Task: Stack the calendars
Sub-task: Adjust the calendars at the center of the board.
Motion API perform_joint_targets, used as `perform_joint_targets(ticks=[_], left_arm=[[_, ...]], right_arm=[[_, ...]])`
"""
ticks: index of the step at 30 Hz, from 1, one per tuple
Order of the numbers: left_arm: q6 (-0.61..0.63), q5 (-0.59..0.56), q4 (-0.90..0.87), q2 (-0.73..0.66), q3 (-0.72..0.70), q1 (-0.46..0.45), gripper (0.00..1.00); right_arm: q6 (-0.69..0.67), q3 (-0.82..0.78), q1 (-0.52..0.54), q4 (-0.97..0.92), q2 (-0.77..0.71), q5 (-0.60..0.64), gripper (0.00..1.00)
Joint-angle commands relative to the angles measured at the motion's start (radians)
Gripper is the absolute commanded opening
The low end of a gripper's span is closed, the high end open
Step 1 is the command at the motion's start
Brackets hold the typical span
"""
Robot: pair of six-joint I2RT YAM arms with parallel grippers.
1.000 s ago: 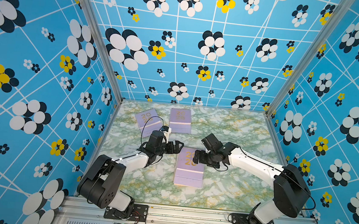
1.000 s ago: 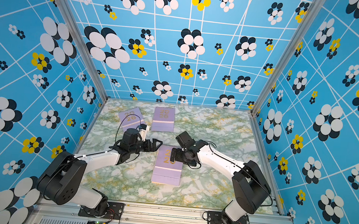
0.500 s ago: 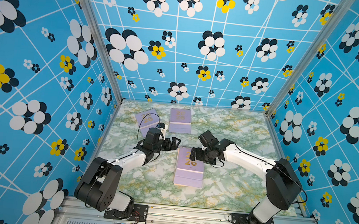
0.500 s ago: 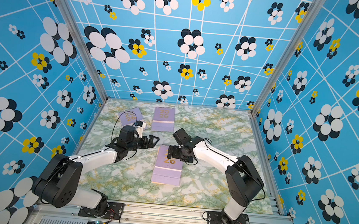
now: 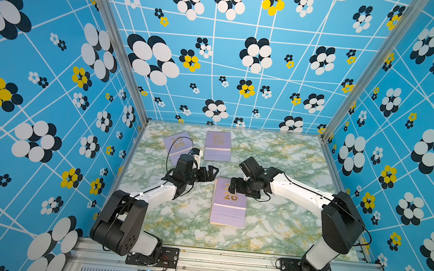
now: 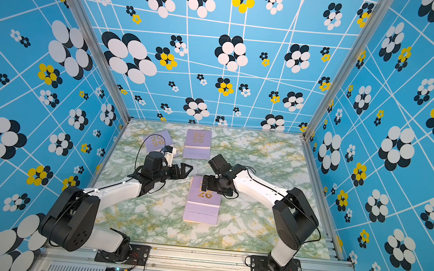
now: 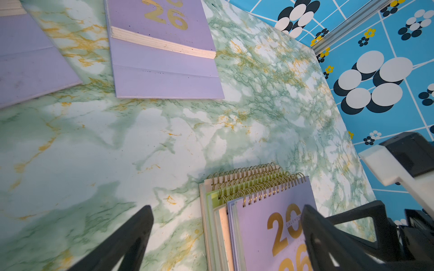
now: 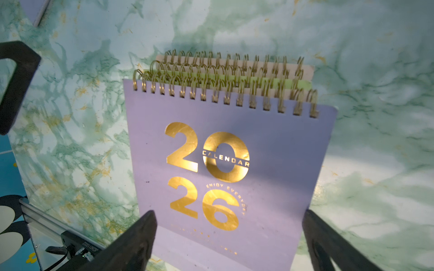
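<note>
Here, a stack of calendars lies flat near the middle of a marble table. Both top views show only its lilac cover with gold "2026" and a thin pale edge at the end opposite its spiral. The wrist views add what lies under that cover: peach-beige and yellow-green edges, with rows of gold coils stepped slightly out of line; the number of layers is hard to make out. Beyond the stack's spiral end lie two lilac calendars, apart from it: a tilted calendar and a straight calendar just beside that one. The left wrist view cuts both off at its edges; the right wrist view catches only a lilac corner. In both top views the left arm covers the tilted calendar's end nearest the stack, and the right gripper hides part of the "20" on the stack's cover. The right gripper hangs over the stack's spiral end, jaws spread wide and holding nothing. In its wrist view the cover lies between the two fingers, and contact cannot be judged. The left gripper sits just beside the stack's spiral corner, jaws also wide and empty; in its wrist view one finger overlaps the cover, the other is over bare marble.
</note>
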Motion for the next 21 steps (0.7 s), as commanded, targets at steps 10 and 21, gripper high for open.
perform_joint_targets(ticks=[10, 21], left_arm=[[0.016, 0.017, 0.0, 0.005, 0.022, 0.012, 1.0], [0.02, 0.015, -0.009, -0.001, 0.027, 0.013, 0.99]], right_arm=[[-0.006, 0.03, 0.004, -0.027, 0.013, 0.042, 0.99], [-0.023, 0.027, -0.023, -0.018, 0.033, 0.064, 0.99]])
